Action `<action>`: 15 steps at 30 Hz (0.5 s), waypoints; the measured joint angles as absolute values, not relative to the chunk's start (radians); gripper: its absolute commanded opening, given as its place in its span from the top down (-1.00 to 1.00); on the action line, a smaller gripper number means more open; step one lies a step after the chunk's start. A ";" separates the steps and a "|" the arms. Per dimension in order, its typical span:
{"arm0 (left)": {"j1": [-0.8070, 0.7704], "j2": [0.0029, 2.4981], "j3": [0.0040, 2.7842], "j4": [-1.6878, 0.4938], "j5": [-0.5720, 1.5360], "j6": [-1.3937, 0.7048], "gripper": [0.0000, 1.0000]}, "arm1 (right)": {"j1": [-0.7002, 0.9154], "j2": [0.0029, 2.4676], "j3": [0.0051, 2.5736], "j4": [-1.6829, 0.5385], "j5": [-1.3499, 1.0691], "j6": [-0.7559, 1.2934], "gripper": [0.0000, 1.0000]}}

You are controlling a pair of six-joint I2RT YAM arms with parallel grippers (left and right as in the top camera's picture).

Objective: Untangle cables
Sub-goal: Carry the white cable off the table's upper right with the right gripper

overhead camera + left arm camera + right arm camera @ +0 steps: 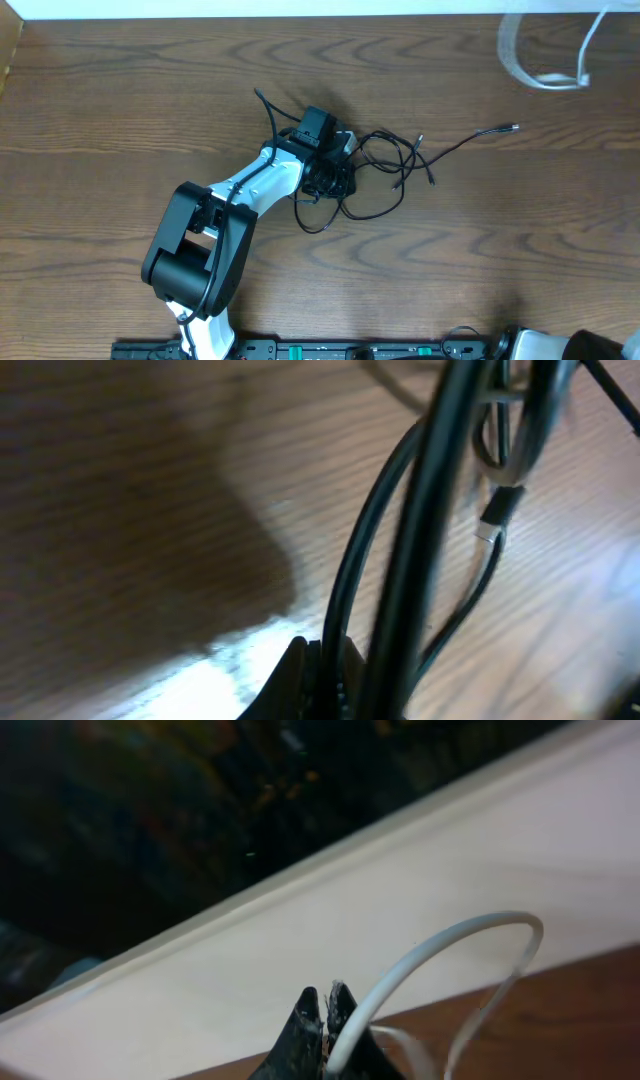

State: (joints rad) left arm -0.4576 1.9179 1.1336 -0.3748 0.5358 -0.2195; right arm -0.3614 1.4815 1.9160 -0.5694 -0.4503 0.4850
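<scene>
The black cable (385, 205) lies in a loose tangle at the table's middle, and one plug end (512, 127) trails off to the right. My left gripper (333, 180) is down in the tangle's left side. In the left wrist view its fingers (322, 655) are shut on a strand of the black cable (350, 580), with a small plug (497, 515) hanging nearby. The white cable (522, 62) loops at the far right corner and runs off the top edge. My right gripper (322, 995) is shut on the white cable (450, 935), which arcs up from the jaws. It is outside the overhead view.
A pale wall strip (300, 8) borders the table's far edge. The right arm's base (560, 345) and a black rail (300, 350) sit along the front edge. The left arm's body (200, 250) covers the table's lower left.
</scene>
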 measured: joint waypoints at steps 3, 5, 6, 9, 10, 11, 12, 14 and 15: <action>-0.458 1.918 1.134 -0.375 0.513 -0.209 0.66 | -0.375 1.522 1.917 -0.580 -0.432 0.480 0.97; -0.458 1.918 1.134 -0.375 0.504 -0.206 -0.96 | -0.376 1.576 1.917 -0.583 -0.397 0.477 0.97; -0.458 1.918 1.134 -0.376 0.499 -0.201 -0.96 | -0.376 1.601 1.917 -0.580 -0.384 0.477 0.98; -0.458 1.916 1.134 -0.372 0.506 -0.205 -0.96 | -0.376 1.686 1.917 -0.554 -0.311 0.471 0.98; -0.459 1.905 1.134 -0.367 0.507 -0.206 -0.96 | -0.376 1.720 1.917 -0.542 -0.274 0.468 0.98; -0.460 1.901 1.134 -0.368 0.503 -0.205 -0.96 | -0.376 1.747 1.917 -0.524 -0.241 0.464 0.98; -0.460 1.900 1.134 -0.365 0.503 -0.205 -0.96 | -0.376 1.781 1.917 -0.495 -0.195 0.457 0.98; -0.460 1.900 1.134 -0.337 0.497 -0.205 -0.96 | -0.376 1.826 1.917 -0.446 -0.126 0.447 0.98; -0.460 1.902 1.134 -0.324 0.494 -0.205 -0.96 | -0.376 1.853 1.917 -0.411 -0.082 0.442 0.98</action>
